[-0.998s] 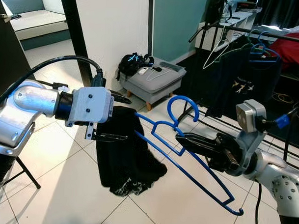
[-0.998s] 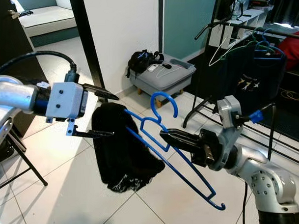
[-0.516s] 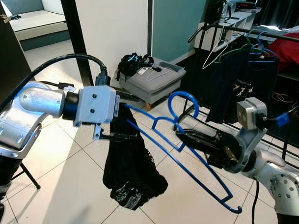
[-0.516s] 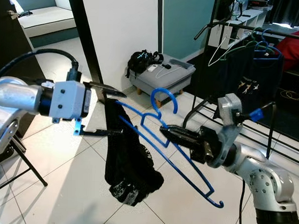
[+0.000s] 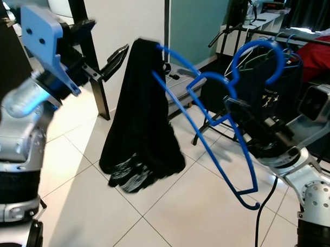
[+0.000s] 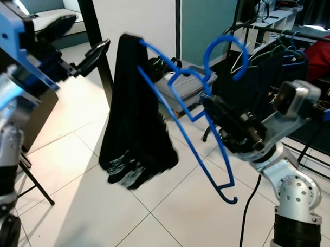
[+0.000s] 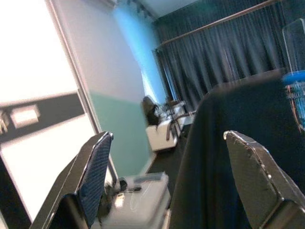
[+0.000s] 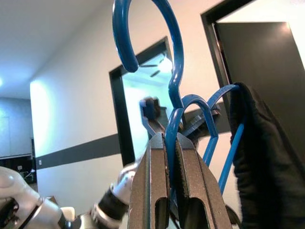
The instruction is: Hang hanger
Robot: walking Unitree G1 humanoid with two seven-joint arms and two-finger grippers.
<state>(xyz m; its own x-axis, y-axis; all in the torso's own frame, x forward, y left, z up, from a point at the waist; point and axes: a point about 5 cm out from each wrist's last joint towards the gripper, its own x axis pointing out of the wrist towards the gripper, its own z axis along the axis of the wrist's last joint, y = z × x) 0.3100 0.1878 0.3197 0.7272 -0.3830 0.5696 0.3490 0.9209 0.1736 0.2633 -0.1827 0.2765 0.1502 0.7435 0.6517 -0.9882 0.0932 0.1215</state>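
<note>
My right gripper (image 5: 235, 106) is shut on the neck of a blue hanger (image 5: 255, 46) and holds it up high, hook uppermost. In the right wrist view the two fingers (image 8: 190, 181) pinch the hanger's stem (image 8: 174, 71). A black garment (image 5: 141, 117) drapes from the hanger's left end and hangs clear of the floor. My left gripper (image 5: 100, 41) is open, raised at the upper left, a short way from the garment and not touching it. The left wrist view shows its spread fingers (image 7: 95, 167) with the dark cloth (image 7: 224, 191) beyond them.
A black clothes rack (image 5: 298, 35) with several hangers and dark clothes stands behind the right arm. A grey padded stool (image 5: 180, 86) sits on the tiled floor behind the garment. A black door post (image 5: 91, 72) rises at the left. A red heap (image 5: 326, 53) lies at the far right.
The right arm has swung the hanger and garment upward toward the rack. The left gripper, earlier astride the garment's top, has lifted away up and to the left.
</note>
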